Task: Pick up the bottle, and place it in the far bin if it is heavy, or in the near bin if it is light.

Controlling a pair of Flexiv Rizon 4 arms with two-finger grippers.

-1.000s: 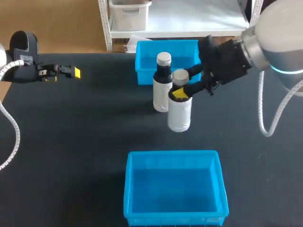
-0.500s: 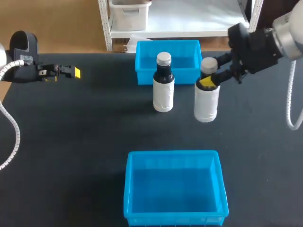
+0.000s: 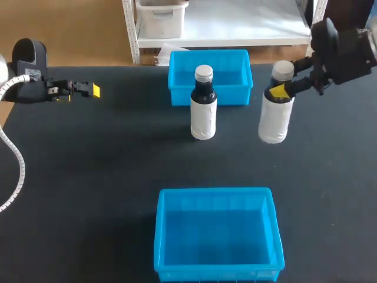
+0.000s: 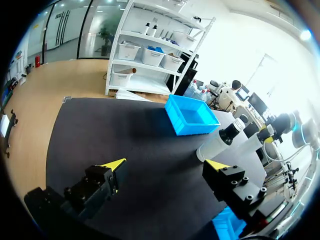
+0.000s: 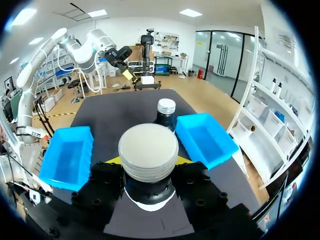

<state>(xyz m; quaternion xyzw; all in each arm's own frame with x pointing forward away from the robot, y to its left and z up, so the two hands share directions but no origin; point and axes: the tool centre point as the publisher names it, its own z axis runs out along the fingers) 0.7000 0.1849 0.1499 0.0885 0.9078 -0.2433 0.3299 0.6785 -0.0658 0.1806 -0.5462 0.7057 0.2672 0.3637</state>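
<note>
A dark bottle with a white label and a pale round cap [image 3: 275, 118] is held upright by the right gripper [image 3: 280, 90]. Its two yellow-tipped fingers are pressed on the neck from two sides, just under the cap. This bottle is found at the right side of the black table [image 3: 88, 177], just to the right of the far blue plastic bin [image 3: 177, 89] and outside of it. Whether its base touches the table cannot be told. In the right wrist view the cap [image 5: 148, 151] is seen from above, directly between the fingers of the right gripper [image 5: 148, 163]. Ahead of it a second dark bottle with a white label and a silver cap [image 5: 164, 112] is seen, with the far blue plastic bin [image 5: 220, 150] beside it. The near blue plastic bin [image 5: 50, 172] is on the other side. In the head view the second bottle [image 3: 204, 109] is standing upright on the table, just in front of the near wall of the far bin and to the left of the held bottle. The near blue plastic bin [image 3: 158, 244] is placed at the near edge of the table, well apart from both bottles. The left gripper [image 3: 88, 89] is kept at the far left of the table, well apart from the bottles and bins. In the left wrist view the fingers of the left gripper [image 4: 167, 165] are spread wide, with nothing between them.
</note>
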